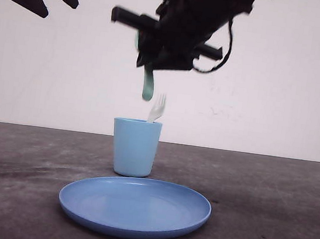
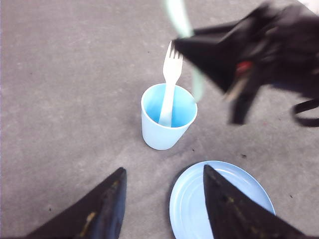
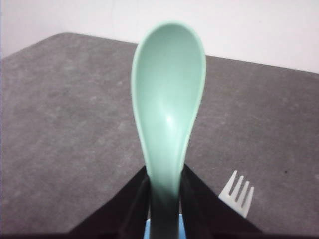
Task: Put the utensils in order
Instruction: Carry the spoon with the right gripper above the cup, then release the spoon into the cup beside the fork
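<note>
Nearest the camera, in front of the cup (image 1: 135,147), the round blue plate (image 1: 134,206) lay flat on the grey table (image 1: 277,211), just apart from the cup's base. My left gripper (image 2: 164,209) hung high up at the left, off to the side of plate and cup, its two dark fingers (image 2: 104,209) spread wide with nothing between them and touching nothing.

Behind the plate stood the light blue cup, upright. Inside it the white fork (image 2: 169,84) leaned against the rim, handle down in the cup and tines up above the rim.

Above the cup my right gripper (image 3: 164,199) held the mint-green spoon (image 3: 167,104). My jaws were drawn in narrow, pressed on either side of the spoon's handle, and the oval bowl stuck out past my fingertips. From the front the spoon (image 1: 148,85) hung handle down, clear of the cup's rim, its tip just beside the fork's tines (image 1: 159,104) and a little higher; I could not tell whether the two touched. The blur on that arm hid the finer detail of the grip from the front.

Beyond the cup the table ended against a plain white wall (image 1: 294,84).
</note>
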Action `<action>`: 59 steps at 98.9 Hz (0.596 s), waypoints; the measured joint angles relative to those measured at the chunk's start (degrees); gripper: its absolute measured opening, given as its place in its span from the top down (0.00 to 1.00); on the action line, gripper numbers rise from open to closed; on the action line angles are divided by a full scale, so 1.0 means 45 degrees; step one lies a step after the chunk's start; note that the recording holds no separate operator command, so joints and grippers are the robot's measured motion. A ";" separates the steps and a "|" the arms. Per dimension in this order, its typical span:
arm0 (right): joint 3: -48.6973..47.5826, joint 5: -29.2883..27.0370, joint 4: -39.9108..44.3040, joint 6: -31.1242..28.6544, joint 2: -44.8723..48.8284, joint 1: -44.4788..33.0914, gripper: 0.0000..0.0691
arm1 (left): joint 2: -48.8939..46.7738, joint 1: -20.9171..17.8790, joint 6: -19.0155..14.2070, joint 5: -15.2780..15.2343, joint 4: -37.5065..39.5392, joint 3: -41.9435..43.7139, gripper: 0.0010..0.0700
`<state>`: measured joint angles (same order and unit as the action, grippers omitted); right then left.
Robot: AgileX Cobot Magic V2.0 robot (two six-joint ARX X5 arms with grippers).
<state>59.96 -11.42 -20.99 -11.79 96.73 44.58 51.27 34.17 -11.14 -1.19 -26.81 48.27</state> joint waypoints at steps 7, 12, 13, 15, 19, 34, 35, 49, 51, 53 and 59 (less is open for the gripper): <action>0.0000 0.0039 -0.0262 0.0010 0.0311 -0.0015 0.86 | 0.0000 0.0000 -0.0019 -0.0005 -0.0005 0.0000 0.59; 0.0000 0.0146 -0.0287 0.0010 0.0476 -0.0024 0.86 | 0.0000 0.0000 -0.0024 0.0000 -0.0019 0.0000 0.59; 0.0000 0.0165 -0.0306 0.0010 0.0505 -0.0024 0.86 | 0.0000 0.0000 -0.0024 0.0000 -0.0019 0.0000 0.59; 0.0000 0.0175 -0.0355 0.0010 0.0568 -0.0024 0.86 | 0.0000 0.0000 -0.0029 0.0000 -0.0019 0.0000 0.59; 0.0000 0.0180 -0.0369 0.0010 0.0651 -0.0024 0.86 | 0.0000 0.0000 -0.0049 0.0005 -0.0053 0.0000 0.59; 0.0000 0.0185 -0.0452 0.0087 0.0704 -0.0029 0.79 | 0.0000 0.0000 -0.0058 0.0005 -0.0151 0.0000 0.59; 0.0000 0.0189 -0.0457 0.0102 0.0704 -0.0029 0.77 | 0.0000 0.0000 -0.0058 0.0005 -0.0155 0.0000 0.59; 0.0000 0.0189 -0.0447 0.0107 0.0704 -0.0029 0.45 | 0.0000 0.0000 -0.0058 0.0000 -0.0233 0.0000 0.59; 0.0000 0.0189 -0.0442 0.0107 0.0704 -0.0029 0.43 | 0.0000 0.0000 -0.0058 0.0000 -0.0243 0.0000 0.59; 0.0000 0.0189 -0.0447 0.0107 0.0704 -0.0034 0.42 | 0.0000 0.0000 -0.0058 0.0005 -0.0248 0.0000 0.59; 0.0000 0.0189 -0.0442 0.0107 0.0704 -0.0034 0.39 | 0.0000 0.0000 -0.0058 0.0000 -0.0253 0.0000 0.59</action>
<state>59.96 -10.57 -22.98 -11.31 99.90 44.42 51.27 34.17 -11.40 -1.19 -27.94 48.27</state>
